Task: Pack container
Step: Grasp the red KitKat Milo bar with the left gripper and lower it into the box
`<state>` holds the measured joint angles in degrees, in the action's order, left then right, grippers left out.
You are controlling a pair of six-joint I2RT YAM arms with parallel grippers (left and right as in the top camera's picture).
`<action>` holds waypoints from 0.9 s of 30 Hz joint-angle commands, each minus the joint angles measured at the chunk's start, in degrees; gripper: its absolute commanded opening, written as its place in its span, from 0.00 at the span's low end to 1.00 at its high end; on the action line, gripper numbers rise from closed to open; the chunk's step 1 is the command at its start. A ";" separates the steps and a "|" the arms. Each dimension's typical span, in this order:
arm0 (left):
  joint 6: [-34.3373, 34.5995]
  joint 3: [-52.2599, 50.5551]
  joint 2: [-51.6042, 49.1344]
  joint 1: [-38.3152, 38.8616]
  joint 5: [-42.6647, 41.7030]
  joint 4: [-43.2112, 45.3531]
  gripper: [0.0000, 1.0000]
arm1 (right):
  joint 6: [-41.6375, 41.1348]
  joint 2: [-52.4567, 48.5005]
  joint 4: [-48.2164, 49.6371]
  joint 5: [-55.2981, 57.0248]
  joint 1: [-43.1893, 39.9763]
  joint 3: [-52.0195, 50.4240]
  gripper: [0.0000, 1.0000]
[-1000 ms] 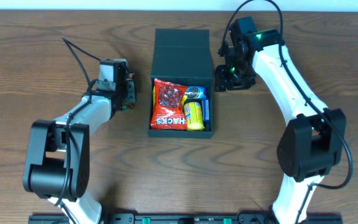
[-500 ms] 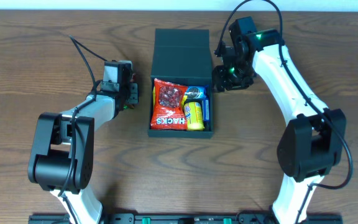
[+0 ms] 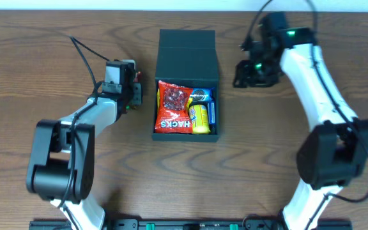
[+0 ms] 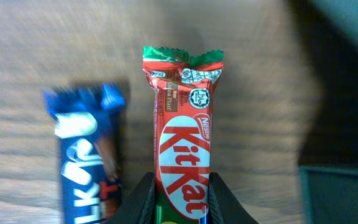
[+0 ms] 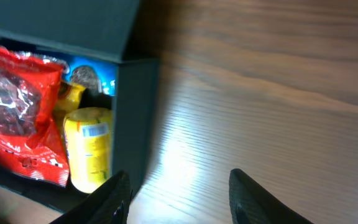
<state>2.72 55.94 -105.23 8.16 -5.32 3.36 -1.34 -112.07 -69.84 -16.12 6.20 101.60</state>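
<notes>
Your left fingers (image 4: 140, 204) press both sides of the KitKat bar (image 4: 185, 143) just off the desk (image 3: 43, 64), arm angled inward left of the mid-desk container (image 3: 187, 57). Your right fingers (image 5: 118, 198) gape empty just right of it, arm outstretched.

KitKat on red wrapper (image 4: 182, 143), HACKS on red bag (image 3: 173, 110)

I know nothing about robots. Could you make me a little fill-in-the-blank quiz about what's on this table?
The left fingers flank a KitKat bar whose wrapper is mainly ___. The lid of the container is ___. Its big red packet reads ___. The right fingers hold ___.
Missing words: red; open; HACKS; nothing.
</notes>
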 commanded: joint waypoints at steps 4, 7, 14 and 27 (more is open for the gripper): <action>-1.07 2.51 11.50 2.21 4.68 -1.86 0.07 | 7.15 8.07 -1.07 -0.42 -3.34 -0.13 0.52; -1.03 2.51 15.80 6.14 4.68 -4.50 0.06 | 7.89 10.36 -0.76 -0.37 -3.56 -0.13 0.54; 8.20 2.51 18.18 20.04 5.27 -6.54 0.07 | 7.85 11.26 -1.46 -0.42 -3.56 -0.13 0.55; 31.65 2.51 9.99 35.04 10.14 -7.56 0.08 | 7.80 11.26 -3.26 -0.44 -3.54 -0.15 0.55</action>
<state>27.00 57.25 -92.90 42.41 3.31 -4.84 5.52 -101.82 -72.84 -16.10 2.92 101.60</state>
